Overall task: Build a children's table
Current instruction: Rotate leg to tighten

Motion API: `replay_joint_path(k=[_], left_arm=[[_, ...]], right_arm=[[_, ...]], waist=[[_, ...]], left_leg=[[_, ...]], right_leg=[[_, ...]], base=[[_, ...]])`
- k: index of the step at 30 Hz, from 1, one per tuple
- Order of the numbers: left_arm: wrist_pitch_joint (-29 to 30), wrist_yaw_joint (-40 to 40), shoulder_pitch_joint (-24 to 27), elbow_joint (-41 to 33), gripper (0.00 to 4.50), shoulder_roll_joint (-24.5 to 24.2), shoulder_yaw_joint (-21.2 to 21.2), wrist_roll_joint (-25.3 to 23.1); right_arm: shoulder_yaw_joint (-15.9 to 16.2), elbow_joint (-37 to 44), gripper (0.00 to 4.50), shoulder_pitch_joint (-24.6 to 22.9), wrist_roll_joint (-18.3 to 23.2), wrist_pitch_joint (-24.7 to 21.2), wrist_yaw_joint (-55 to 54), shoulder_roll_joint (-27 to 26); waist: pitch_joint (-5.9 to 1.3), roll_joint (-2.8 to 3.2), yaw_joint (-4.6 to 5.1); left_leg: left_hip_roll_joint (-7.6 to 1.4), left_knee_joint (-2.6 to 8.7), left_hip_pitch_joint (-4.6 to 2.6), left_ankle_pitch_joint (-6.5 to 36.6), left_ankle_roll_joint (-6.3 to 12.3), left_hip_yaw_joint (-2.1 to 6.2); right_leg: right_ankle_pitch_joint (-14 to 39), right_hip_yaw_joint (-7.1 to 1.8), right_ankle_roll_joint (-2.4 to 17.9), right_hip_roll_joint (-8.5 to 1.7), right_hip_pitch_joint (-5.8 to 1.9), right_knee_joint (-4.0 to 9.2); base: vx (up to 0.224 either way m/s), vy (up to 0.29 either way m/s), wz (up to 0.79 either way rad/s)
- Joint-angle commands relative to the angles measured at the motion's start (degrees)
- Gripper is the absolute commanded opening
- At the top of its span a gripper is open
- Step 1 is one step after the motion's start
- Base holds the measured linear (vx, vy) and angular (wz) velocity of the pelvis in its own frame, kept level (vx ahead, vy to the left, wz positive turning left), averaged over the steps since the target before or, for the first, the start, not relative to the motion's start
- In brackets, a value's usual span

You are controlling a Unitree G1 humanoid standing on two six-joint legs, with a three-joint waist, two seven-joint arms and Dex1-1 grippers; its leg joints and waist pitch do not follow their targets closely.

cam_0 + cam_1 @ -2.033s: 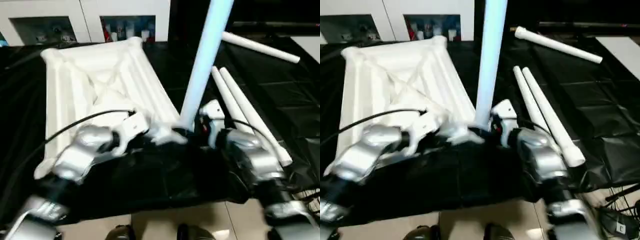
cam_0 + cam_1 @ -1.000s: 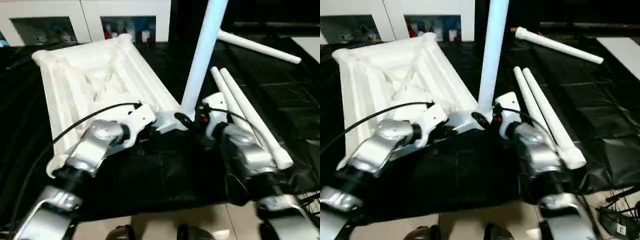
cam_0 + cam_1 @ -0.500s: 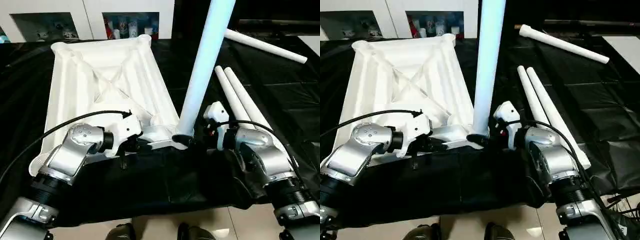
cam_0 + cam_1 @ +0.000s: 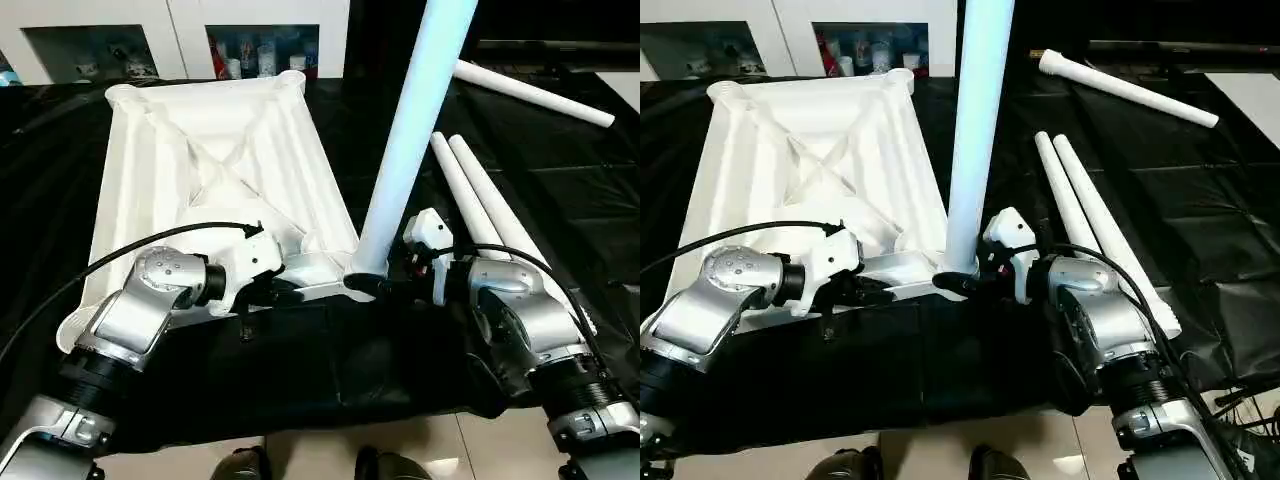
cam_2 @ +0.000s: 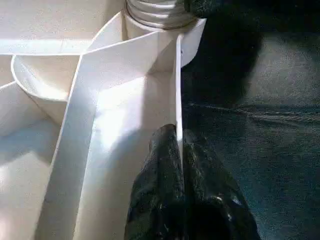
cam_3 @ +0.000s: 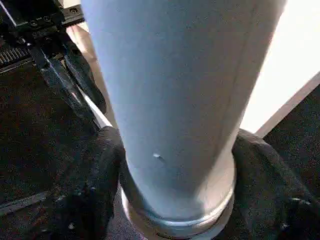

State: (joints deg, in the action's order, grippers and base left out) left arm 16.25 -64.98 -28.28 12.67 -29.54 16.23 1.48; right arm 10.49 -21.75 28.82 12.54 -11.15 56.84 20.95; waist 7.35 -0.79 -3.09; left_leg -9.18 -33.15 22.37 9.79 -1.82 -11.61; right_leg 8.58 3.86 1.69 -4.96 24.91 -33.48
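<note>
Both forearms reach inward: left end effector (image 5: 179, 150) pinches the tabletop's (image 4: 210, 150) rim; right end effector (image 6: 175, 170) clasps the upright leg's (image 4: 410, 130) base.

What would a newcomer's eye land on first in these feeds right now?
First, the upright leg rising from the near right corner socket of the upturned table top on the black cloth. Next, the two grippers at its foot: the right gripper has its fingers on either side of the leg's base, and the left gripper is pinched shut on the top's thin near rim. Three spare legs lie on the cloth to the right.
</note>
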Motion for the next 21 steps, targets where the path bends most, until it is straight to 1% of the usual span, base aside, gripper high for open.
replay_joint_path(k=[1, 2, 3, 5, 8, 11, 12, 13, 14, 15, 16, 17, 18, 19, 20, 21], left_arm=[[-0.5, -0.9, 0.8, -0.6, 0.00, 0.4, 0.7, 1.5], [-0.5, -0.9, 0.8, -0.6, 0.00, 0.4, 0.7, 1.4], [-0.5, -1.0, 0.9, -0.6, 0.00, 0.4, 0.7, 1.4], [-0.4, -1.1, 1.0, -0.8, 0.00, 0.3, 0.7, 1.4], [0.0, -0.9, 1.3, -0.9, 0.00, 0.5, 0.6, 1.5], [1.5, 1.5, 0.9, 0.2, 0.00, 2.2, 0.6, 1.0], [2.8, 5.1, -0.2, 2.3, 0.00, 4.3, 0.6, -0.3], [3.6, 7.8, -1.2, 4.1, 0.00, 6.1, 0.5, -1.2], [4.0, 10.2, -2.1, 5.7, 0.00, 7.6, 0.4, -1.9], [4.0, 10.2, -2.1, 5.7, 0.00, 7.6, 0.4, -1.9], [4.7, 14.1, -3.6, 8.4, 0.00, 9.9, -0.2, -2.8], [4.7, 14.1, -3.6, 8.4, 0.00, 9.9, -0.2, -2.8], [5.4, 16.9, -5.2, 10.8, 0.00, 12.0, -0.7, -3.1], [6.3, 19.3, -6.5, 12.7, 0.00, 13.7, -1.1, -3.3], [8.0, 25.5, -9.8, 17.6, 0.00, 17.3, -2.2, -4.1], [8.0, 28.1, -11.3, 19.8, 0.00, 18.6, -2.6, -4.4]], right_arm=[[0.4, -0.5, 2.79, -0.1, -0.7, -0.3, 1.0, 0.3], [0.4, -0.6, 2.79, -0.1, -0.7, -0.3, 1.0, 0.3], [0.4, -0.6, 2.71, -0.1, -0.8, -0.3, 1.0, 0.3], [0.4, -0.7, 2.70, -0.2, -0.9, -0.2, 0.9, 0.2], [0.0, -1.3, 2.67, -0.5, -0.9, -0.5, -0.7, -0.5], [-1.9, -2.3, 2.66, -0.5, 0.2, -2.2, -4.3, -2.5], [-3.6, -3.7, 2.66, -0.5, 1.0, -2.9, -7.9, -4.5], [-4.3, -4.6, 2.66, -0.7, 0.7, -2.9, -10.6, -5.8], [-4.6, -5.4, 2.66, -0.8, 0.3, -2.7, -12.9, -6.9], [-4.6, -5.4, 2.66, -0.8, 0.3, -2.7, -12.9, -6.9], [-4.8, -6.3, 2.65, -1.1, -0.3, -2.5, -15.6, -8.3], [-4.8, -6.3, 2.65, -1.1, -0.3, -2.5, -15.6, -8.3], [-5.4, -7.6, 2.65, -0.9, -0.6, -2.8, -19.2, -10.0], [-6.1, -8.8, 2.65, -0.7, -0.9, -3.0, -22.4, -11.5], [-8.1, -12.4, 2.65, 0.5, -1.6, -3.1, -31.5, -14.8], [-9.4, -14.2, 2.65, 1.2, -1.9, -3.1, -36.4, -16.2]], waist=[[-4.62, -0.15, -0.16], [-4.62, -0.16, -0.17], [-4.86, -0.36, -0.14], [-4.92, -0.28, -0.20], [-4.96, -0.34, -0.15], [-4.80, -0.44, 0.03], [-4.76, -0.42, 0.10], [-4.62, -0.48, 0.19], [-4.46, -0.52, 0.27], [-4.41, -0.41, 0.23], [-4.47, -0.40, 0.10], [-4.41, -0.35, 0.11], [-4.18, -0.19, 0.06], [-3.93, -0.17, 0.11], [-3.66, -0.06, 0.12], [-3.50, -0.14, 0.43]], left_leg=[[-4.02, 3.34, -1.36, 6.4, 7.23, 1.62], [-4.03, 3.35, -1.36, 6.5, 7.11, 1.64], [-4.04, 3.30, -1.41, 6.5, 7.00, 1.63], [-4.06, 3.26, -1.42, 6.4, 6.87, 1.65], [-4.00, 3.16, -1.27, 6.3, 6.84, 1.64], [-4.00, 3.22, -1.22, 8.4, 5.81, 1.67], [-4.00, 3.31, -1.24, 9.5, 4.99, 1.77], [-3.91, 3.37, -1.58, 11.3, 3.95, 1.75], [-3.87, 3.39, -1.59, 12.1, 3.50, 1.73], [-3.88, 3.44, -1.68, 13.0, 2.93, 1.82], [-3.85, 3.55, -1.84, 14.3, 1.93, 1.96], [-3.83, 3.56, -1.87, 14.6, 1.83, 1.95], [-3.78, 3.66, -2.07, 15.7, 1.62, 1.99], [-3.78, 3.77, -2.42, 17.1, 1.46, 1.92], [-3.60, 3.75, -2.87, 19.9, 0.47, 2.17], [-3.43, 3.90, -3.16, 22.0, -0.52, 2.43]], right_leg=[[7.9, -3.08, 15.4, -3.95, -3.75, 2.47], [8.1, -3.09, 15.3, -3.97, -3.77, 2.47], [8.3, -3.07, 15.3, -3.93, -3.85, 2.42], [8.7, -3.07, 15.2, -3.99, -3.83, 2.39], [8.6, -3.11, 15.2, -3.98, -3.81, 2.32], [12.0, -3.18, 14.6, -4.07, -3.73, 2.68], [14.2, -3.16, 14.0, -4.10, -3.68, 2.90], [17.3, -3.15, 13.1, -3.98, -3.38, 3.43], [19.2, -3.21, 12.6, -4.09, -3.31, 3.70], [21.1, -3.19, 12.1, -4.18, -3.21, 3.84], [24.0, -3.14, 10.7, -4.24, -3.23, 4.20], [24.5, -3.15, 10.4, -4.23, -3.11, 4.27], [26.0, -3.15, 9.8, -4.20, -2.90, 4.59], [27.9, -3.13, 9.4, -4.08, -2.54, 5.05], [32.2, -2.91, 8.5, -4.24, -2.36, 5.42], [36.1, -2.59, 7.1, -4.19, -2.18, 5.86]], base=[[0.000, 0.000, 0.00], [0.000, 0.000, 0.00], [0.000, 0.000, 0.00], [0.000, 0.000, 0.00], [0.000, 0.000, 0.00], [0.000, 0.000, 0.00], [0.000, 0.000, 0.00], [0.000, 0.000, 0.00], [0.000, 0.000, 0.00], [0.000, 0.000, 0.00], [0.000, 0.000, 0.00], [0.000, 0.000, 0.00], [0.000, 0.000, 0.00], [0.000, 0.000, 0.00], [0.000, 0.000, 0.00], [0.000, 0.000, 0.00]])
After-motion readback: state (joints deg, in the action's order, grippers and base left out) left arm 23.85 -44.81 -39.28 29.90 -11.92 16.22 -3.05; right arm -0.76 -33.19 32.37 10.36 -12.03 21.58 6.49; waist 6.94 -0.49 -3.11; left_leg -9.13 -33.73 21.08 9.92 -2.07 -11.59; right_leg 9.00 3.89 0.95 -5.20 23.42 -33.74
